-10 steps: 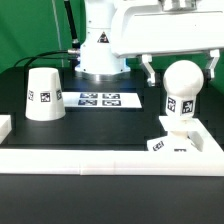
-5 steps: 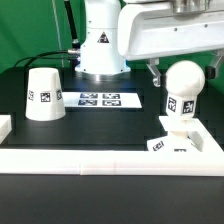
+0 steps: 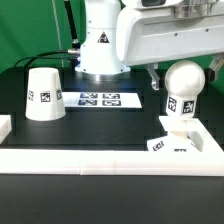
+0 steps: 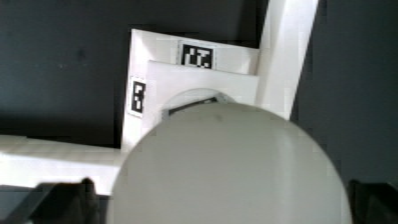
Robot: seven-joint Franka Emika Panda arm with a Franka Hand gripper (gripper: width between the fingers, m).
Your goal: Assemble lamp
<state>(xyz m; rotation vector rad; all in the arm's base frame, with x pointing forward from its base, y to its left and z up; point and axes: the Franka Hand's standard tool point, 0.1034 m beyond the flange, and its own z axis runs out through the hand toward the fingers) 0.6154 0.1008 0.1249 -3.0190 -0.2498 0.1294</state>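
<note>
Inspector: Bulb placement in the exterior view, please.

Operator: The bulb (image 3: 183, 92) is seen upright on top of the base (image 3: 180, 145). The gripper (image 3: 183, 75) is held above the base, at the height of the bulb's round head. Its fingers (image 3: 152, 75) are spread, one on each side of the head, and a gap can be made out on the exterior view's left side. The shade (image 3: 43, 95) is set well apart from the base, toward the exterior view's left. The marker board (image 3: 100, 99) lies between the shade and the base.

Inspector: And the wrist view?

Operator: The bulb (image 4: 231, 170) is viewed from above, with its head hiding much of the base (image 4: 178, 75). Two tags are shown on the base. Dark fingers (image 4: 63, 200) of the gripper (image 4: 222, 200) are seen parted on either side of the head, not clamped on it.
</note>
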